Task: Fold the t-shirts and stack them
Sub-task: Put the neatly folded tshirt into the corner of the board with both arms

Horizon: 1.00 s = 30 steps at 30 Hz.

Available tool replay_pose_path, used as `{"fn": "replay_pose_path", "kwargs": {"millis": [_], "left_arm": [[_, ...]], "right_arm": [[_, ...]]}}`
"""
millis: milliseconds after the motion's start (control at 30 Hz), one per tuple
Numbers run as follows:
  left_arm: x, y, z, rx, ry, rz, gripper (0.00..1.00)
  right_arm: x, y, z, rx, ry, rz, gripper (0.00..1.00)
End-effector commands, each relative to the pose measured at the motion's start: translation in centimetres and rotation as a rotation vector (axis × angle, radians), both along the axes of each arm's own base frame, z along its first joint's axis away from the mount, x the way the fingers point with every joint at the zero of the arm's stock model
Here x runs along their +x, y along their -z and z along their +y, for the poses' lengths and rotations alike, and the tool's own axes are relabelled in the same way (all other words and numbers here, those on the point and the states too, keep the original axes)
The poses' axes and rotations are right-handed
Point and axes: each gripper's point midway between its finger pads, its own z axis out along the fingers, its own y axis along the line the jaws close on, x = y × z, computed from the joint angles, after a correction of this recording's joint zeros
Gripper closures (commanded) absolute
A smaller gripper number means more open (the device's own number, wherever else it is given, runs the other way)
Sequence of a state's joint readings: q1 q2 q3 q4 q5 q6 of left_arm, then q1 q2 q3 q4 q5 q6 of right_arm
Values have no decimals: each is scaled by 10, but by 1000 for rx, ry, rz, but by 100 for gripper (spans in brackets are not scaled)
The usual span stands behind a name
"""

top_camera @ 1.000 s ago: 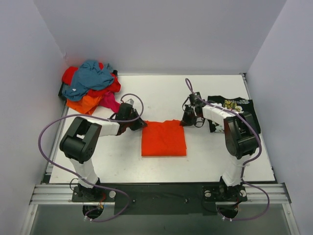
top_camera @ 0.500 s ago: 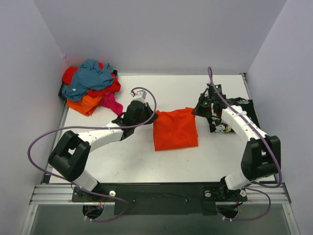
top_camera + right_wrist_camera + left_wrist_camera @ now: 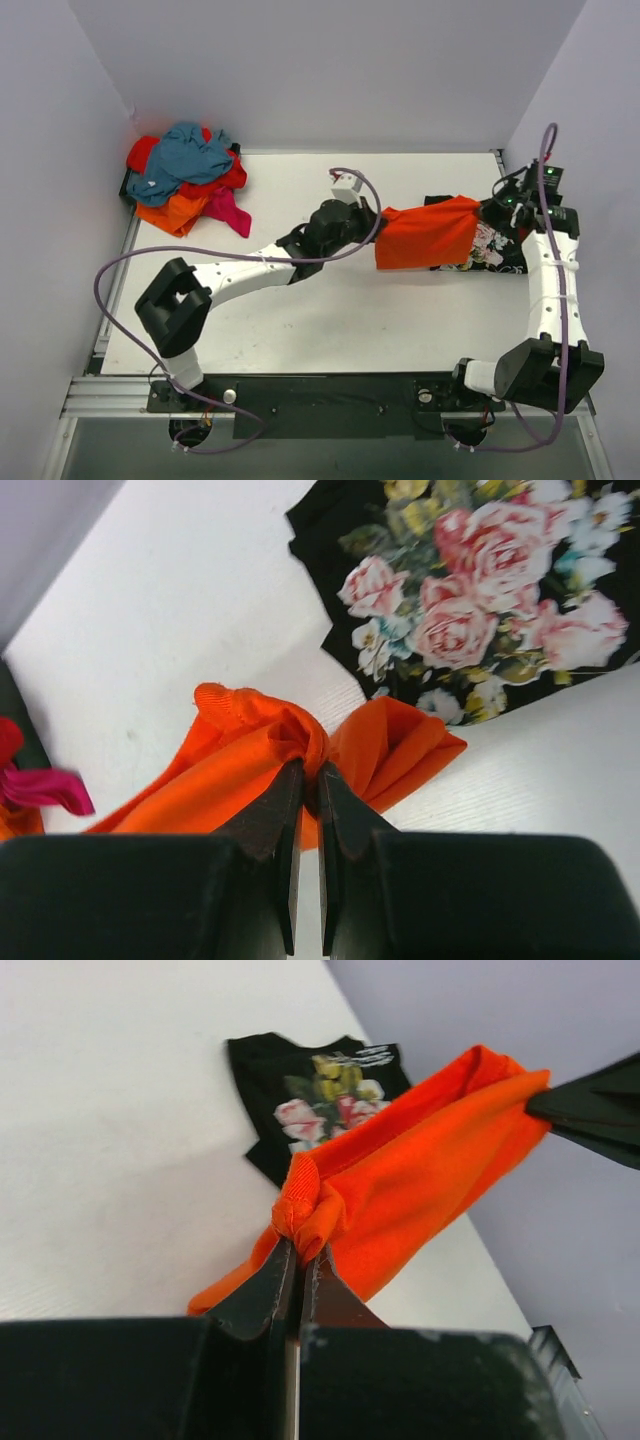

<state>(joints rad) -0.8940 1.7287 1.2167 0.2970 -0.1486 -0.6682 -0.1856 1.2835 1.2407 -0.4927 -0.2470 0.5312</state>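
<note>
Cloth pinched at both ends: we hold the orange t-shirt point(image 3: 430, 233) between left claw point(image 3: 378, 222) and right claw point(image 3: 485, 210), partly over the black floral t-shirt point(image 3: 497, 252) at frame right.

The folded orange shirt point(image 3: 425, 232) hangs stretched at about 2 o'clock on the counter. It is pinched at its 9 o'clock end by the left fingers point(image 3: 262, 1290) and at its 3 o'clock end by the right fingers point(image 3: 265, 818), with cloth bunching at both grips. Its 3 o'clock end overlaps the black shirt point(image 3: 497, 252), which lies flat at 3 o'clock with its rose print facing up. At 10 o'clock sits a crumpled pile: a teal shirt point(image 3: 190, 155) on top, a red shirt point(image 3: 143, 152), a second orange shirt point(image 3: 170, 212) and a pink shirt point(image 3: 228, 208).
</note>
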Motion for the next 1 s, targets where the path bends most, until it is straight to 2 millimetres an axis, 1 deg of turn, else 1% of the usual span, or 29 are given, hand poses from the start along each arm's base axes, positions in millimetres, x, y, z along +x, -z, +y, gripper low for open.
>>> {"fn": "replay_pose_path", "kwargs": {"millis": [0, 33, 67, 100, 133, 167, 200, 233, 267, 300, 333, 367, 400, 433, 467, 567, 667, 733, 767, 800, 833, 967], "left_arm": [[-9, -57, -51, -93, 60, -134, 100], [-11, -61, -59, -103, 80, -137, 100], [-11, -59, -71, -110, 93, -135, 100], [-10, -48, -83, -111, 110, -121, 100], [-9, -55, -92, -134, 121, -127, 100], [-8, -41, -102, -137, 135, -99, 100], [-8, -50, -111, -163, 148, -105, 100], [-6, -48, -122, -179, 154, -102, 100], [-8, -47, -128, -185, 158, -102, 100], [-6, -43, -138, -192, 160, -106, 100], [-10, -42, -146, -197, 168, -102, 100], [-6, -36, -155, -193, 169, -90, 100], [-8, -33, -161, -192, 175, -85, 100], [-5, -27, -169, -188, 176, -78, 100], [-6, -24, -174, -187, 182, -76, 100], [1, -17, -189, -184, 188, -70, 100], [4, -10, -198, -175, 187, -69, 100], [8, -9, -204, -172, 184, -77, 100], [12, -13, -205, -177, 179, -89, 100], [14, -11, -206, -166, 174, -95, 100], [17, -14, -207, -170, 170, -104, 100], [29, -21, -208, -184, 158, -117, 100]], "right_arm": [[-11, -36, -43, 5, 135, -51, 100], [-13, -37, -51, 5, 158, -49, 100], [-15, -39, -65, 1, 199, -50, 100], [-15, -39, -70, -1, 214, -50, 100], [-16, -40, -85, -6, 253, -50, 100], [-17, -39, -92, -10, 270, -47, 100], [-18, -39, -105, -14, 300, -43, 100], [-18, -37, -111, -13, 312, -36, 100], [-21, -36, -123, -18, 345, -33, 100], [-20, -32, -130, -15, 357, -19, 100], [-22, -31, -139, -13, 380, -15, 100], [-22, -28, -145, -9, 392, -5, 100], [-23, -26, -152, -6, 413, -1, 100], [-21, -21, -155, 0, 416, 13, 100], [-22, -21, -161, -2, 431, 16, 100], [-20, -8, -176, 6, 467, 52, 100], [-10, -1, -184, 28, 478, 67, 100], [-1, 4, -190, 44, 476, 77, 100], [5, 9, -191, 61, 469, 83, 100], [9, 11, -192, 67, 468, 83, 100], [14, 15, -194, 80, 463, 89, 100], [29, 24, -199, 87, 453, 86, 100]]}}
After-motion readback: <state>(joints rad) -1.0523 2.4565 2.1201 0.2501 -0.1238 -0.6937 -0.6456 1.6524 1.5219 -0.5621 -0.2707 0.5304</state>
